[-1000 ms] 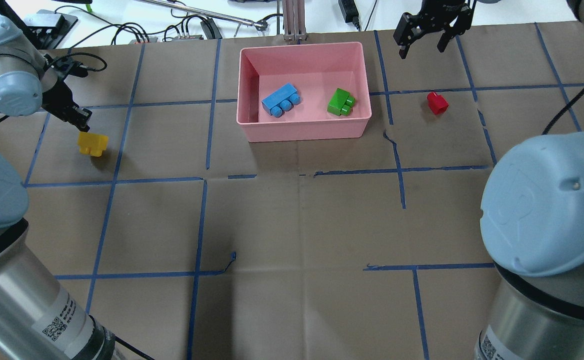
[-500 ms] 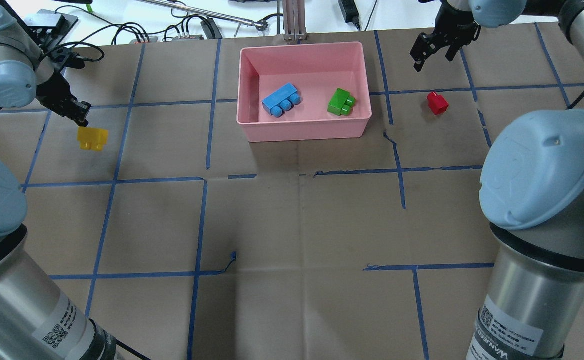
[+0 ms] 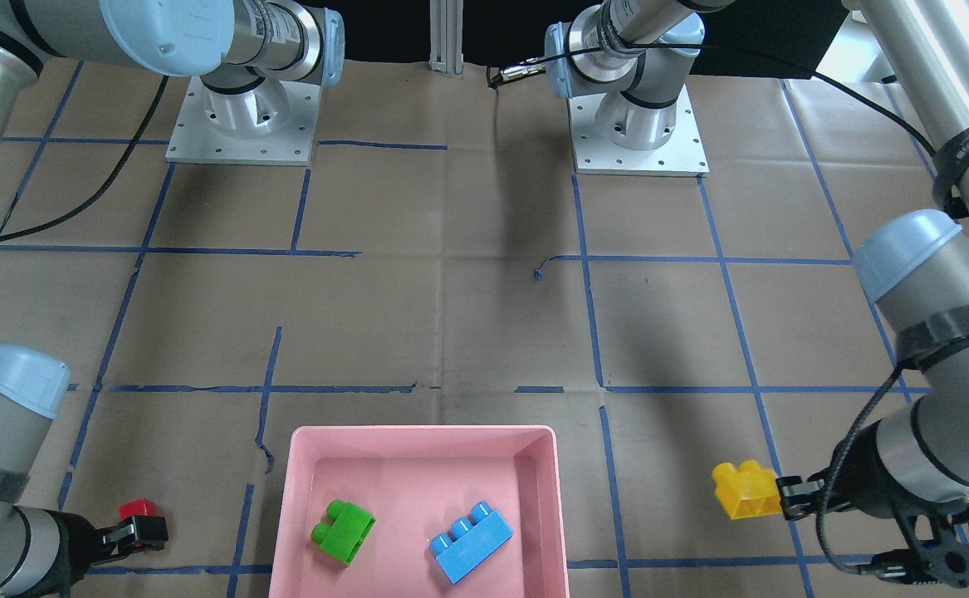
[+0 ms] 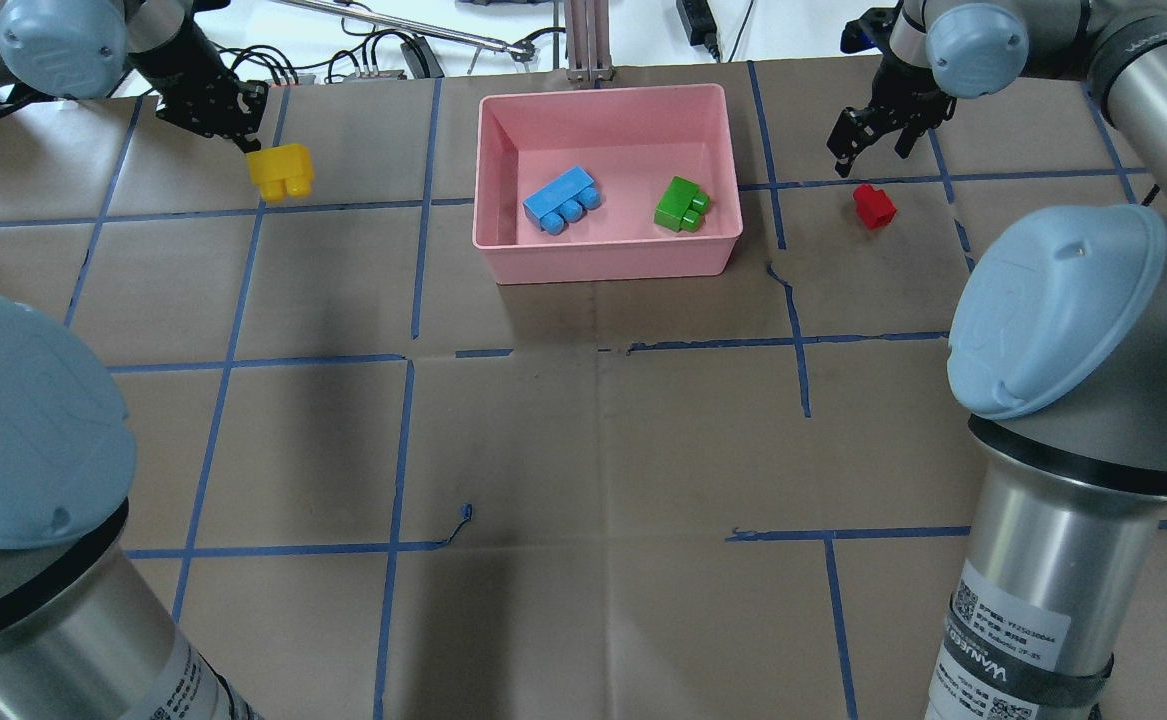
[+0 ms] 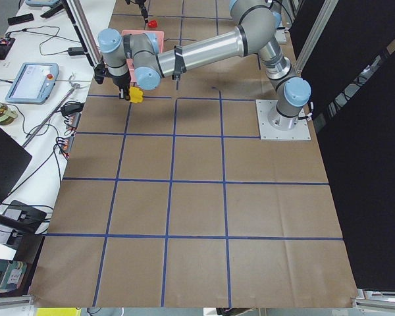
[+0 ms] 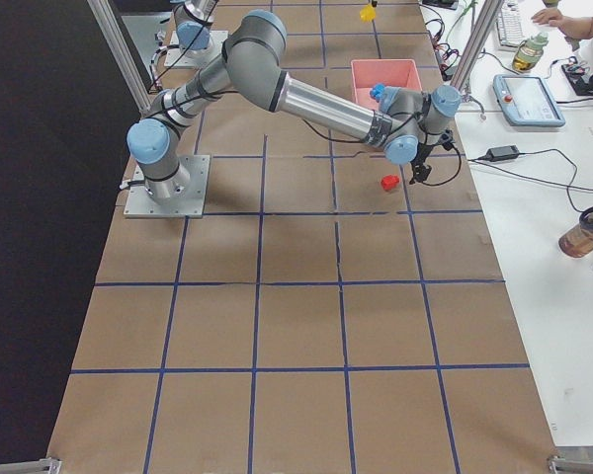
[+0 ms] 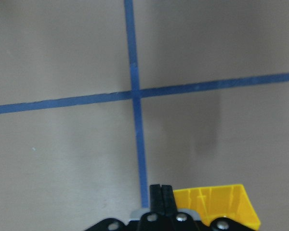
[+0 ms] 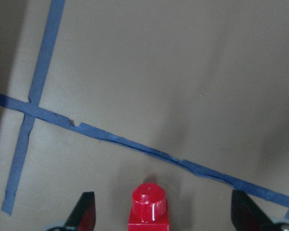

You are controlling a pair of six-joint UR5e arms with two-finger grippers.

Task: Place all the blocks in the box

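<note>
Yellow block [image 4: 283, 172] moved, clamped in left end effector [image 4: 248, 145]; right end effector [image 4: 871, 148] spread near red block [image 4: 874, 205].

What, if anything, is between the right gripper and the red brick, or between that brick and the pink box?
Nothing visible. The open right gripper hangs over the red brick, which the wrist view shows unobstructed between its fingers. Only bare taped paper lies between brick and pink box.

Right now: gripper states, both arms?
Left gripper: shut on yellow block.
Right gripper: open, holding nothing; red block below it.
</note>
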